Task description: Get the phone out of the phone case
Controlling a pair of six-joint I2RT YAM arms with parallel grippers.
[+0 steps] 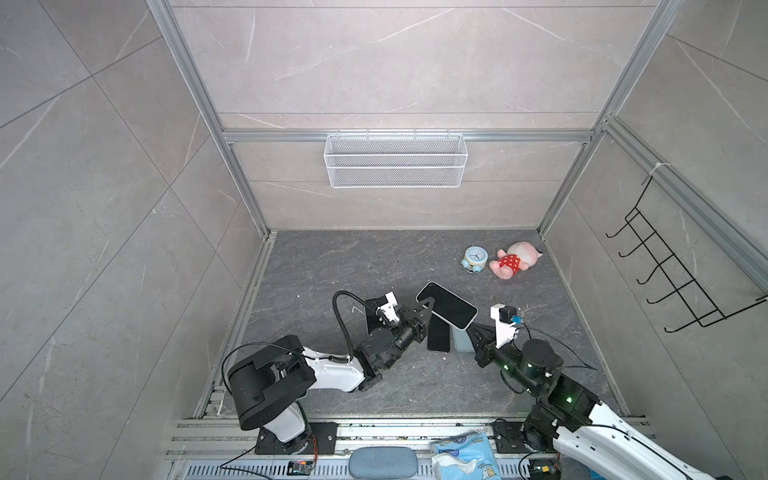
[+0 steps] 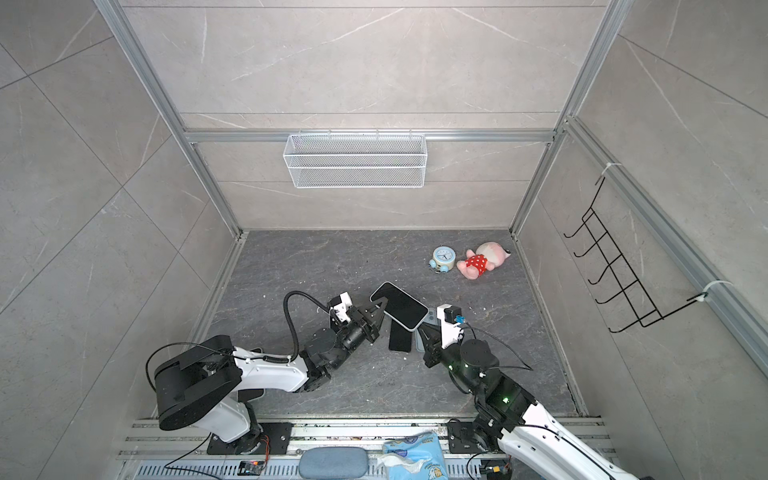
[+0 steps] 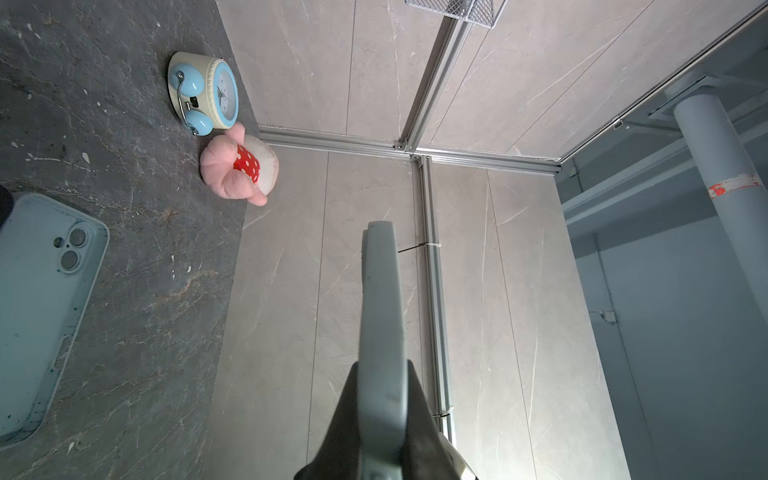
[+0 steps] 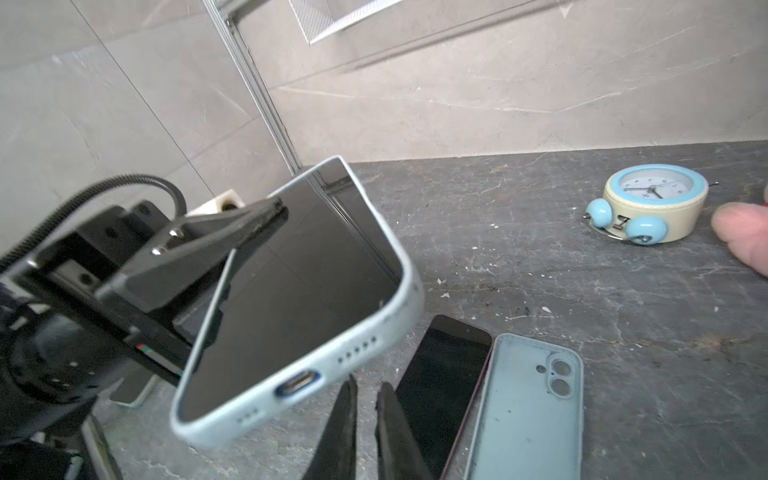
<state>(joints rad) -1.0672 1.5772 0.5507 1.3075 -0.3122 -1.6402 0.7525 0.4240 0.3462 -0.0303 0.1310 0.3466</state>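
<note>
The phone (image 4: 299,282), black screen up, sits inside its pale blue phone case (image 4: 399,320) and is held in the air, tilted, over the dark table. My left gripper (image 1: 430,309) is shut on one long side of it; its wrist view shows the case's edge (image 3: 382,311) clamped between the black fingers (image 3: 419,415). My right gripper (image 4: 368,380) hangs just under the phone's charge-port end, jaws a narrow gap apart with nothing between them. Both top views show the phone (image 2: 400,306) between the two grippers.
A second dark phone (image 4: 440,374) and an empty pale blue case (image 4: 528,407) lie on the table under the held phone. A blue alarm clock (image 1: 475,257) and a pink plush (image 1: 513,259) lie at the back right. A wire basket (image 1: 395,160) hangs on the back wall.
</note>
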